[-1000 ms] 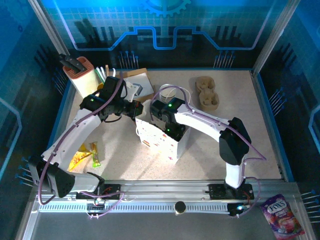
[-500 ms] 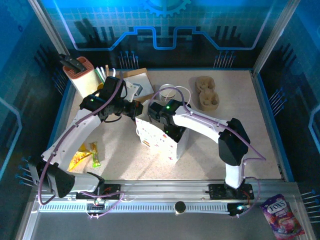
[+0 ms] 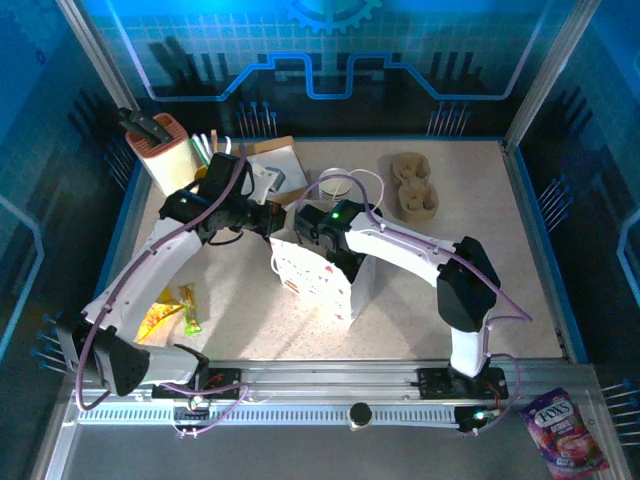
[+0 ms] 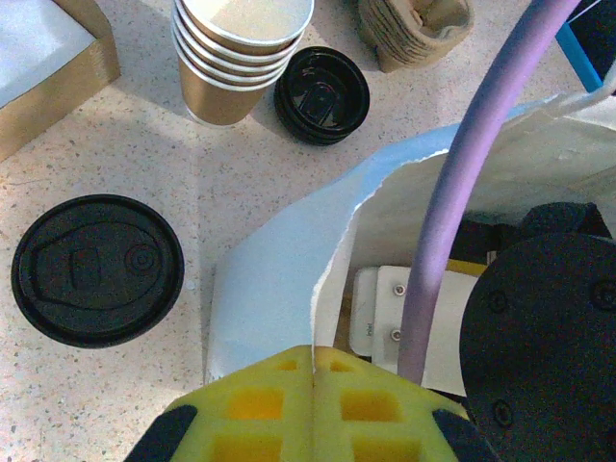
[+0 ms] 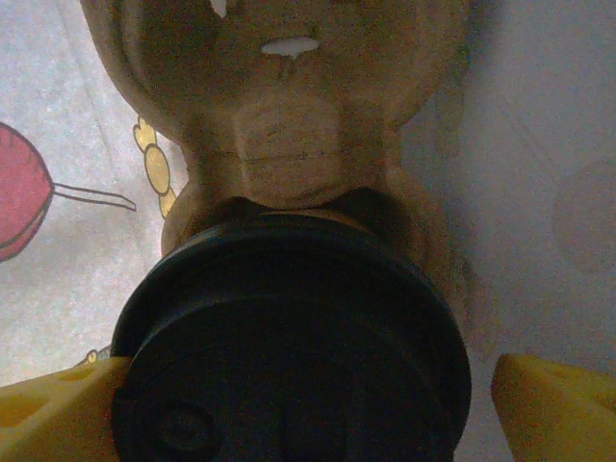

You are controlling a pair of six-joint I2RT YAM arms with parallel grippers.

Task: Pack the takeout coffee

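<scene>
A coffee cup with a black lid (image 5: 289, 337) sits seated in a moulded brown carrier (image 5: 298, 106) at the bottom of a white printed paper bag (image 3: 315, 280), which stands near the middle of the worktop (image 3: 230, 310). Seen from the right wrist, the right claw (image 5: 308, 399) is spread wide to either side of the lid, with a clear gap at the right pad, so it grips nothing. Over the last second that arm's wrist has shifted slightly toward the left side of the bag mouth, which suggests the cup has just been let go and this one is packed. The left claw (image 4: 313, 414) is pinched tight on the bag's upper edge, holding the mouth open. Toward the far edge, outside the bag, stand a stack of empty cups (image 4: 241, 48), a pile of lids (image 4: 322, 94) and one loose lid (image 4: 96, 269).
</scene>
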